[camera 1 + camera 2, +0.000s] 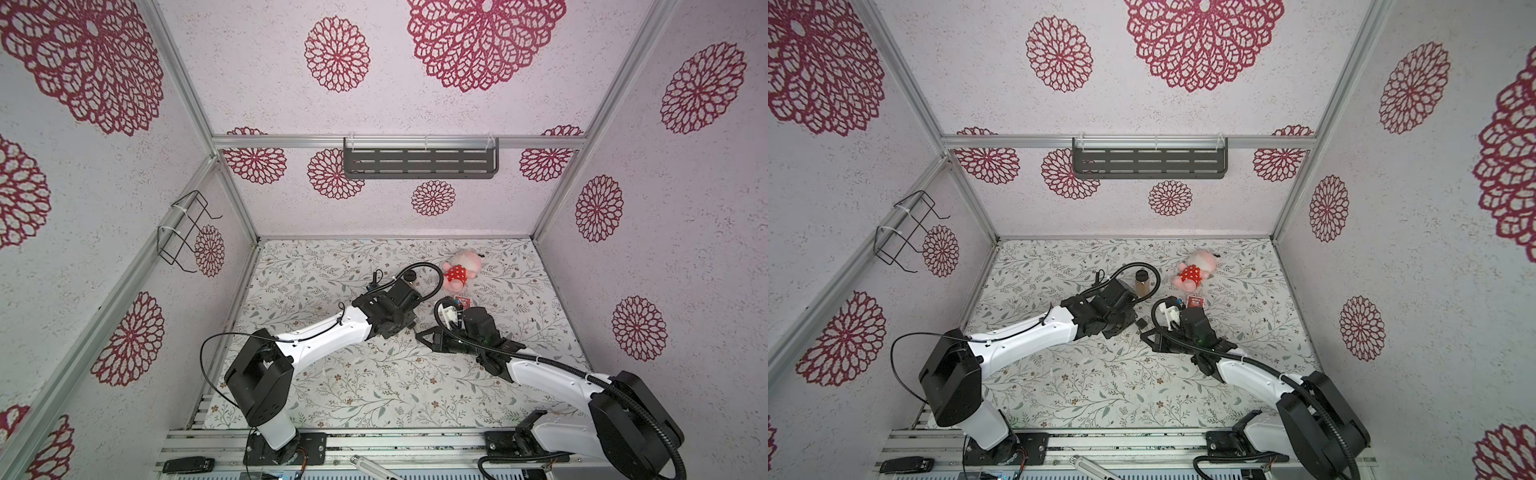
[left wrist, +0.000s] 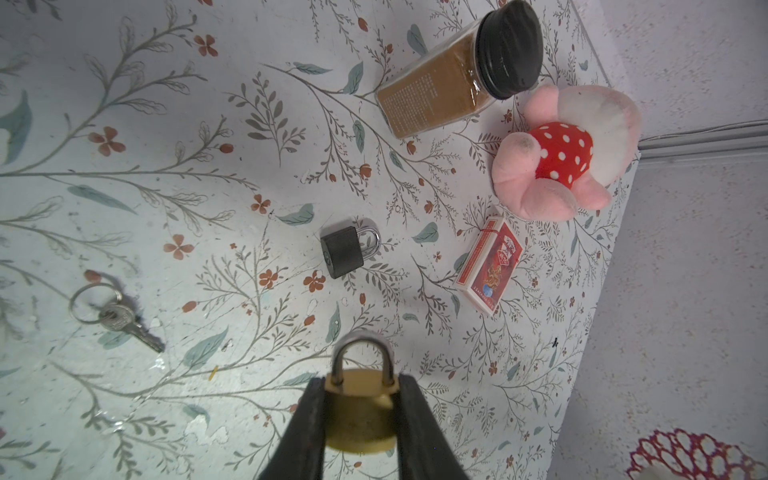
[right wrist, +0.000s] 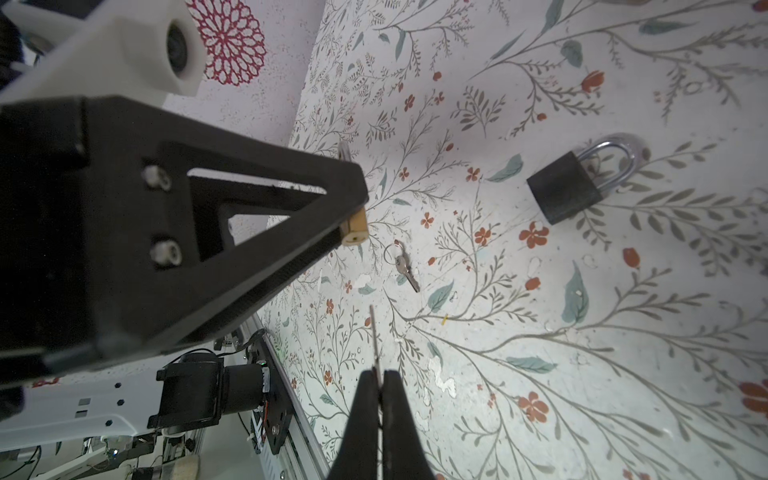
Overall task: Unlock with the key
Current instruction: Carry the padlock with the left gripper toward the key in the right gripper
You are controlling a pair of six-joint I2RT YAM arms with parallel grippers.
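The left hand [image 2: 362, 381] pinches a smooth, rounded brass padlock [image 2: 359, 419] by its sides, curved steel shackle [image 2: 361, 345] sticking out past the fingertips [image 2: 318, 388], keyhole end facing the right hand [image 3: 379, 376]. That hand is pressed together on a thin metal key [image 3: 373, 332], blade straight out in line with the hand, tip toward the padlock but apart from it. A matte black padlock [image 2: 343, 251] and a ringed key [image 2: 120, 322] lie on the flower-printed bench [image 2: 166, 124]

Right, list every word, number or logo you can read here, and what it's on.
None can be quoted.
Spice jar label: rows of fine print, too small to read.
Red box: lettering blurred.
Ringed key head: stamped marks, unreadable.
Brass padlock, black padlock: no text visible.
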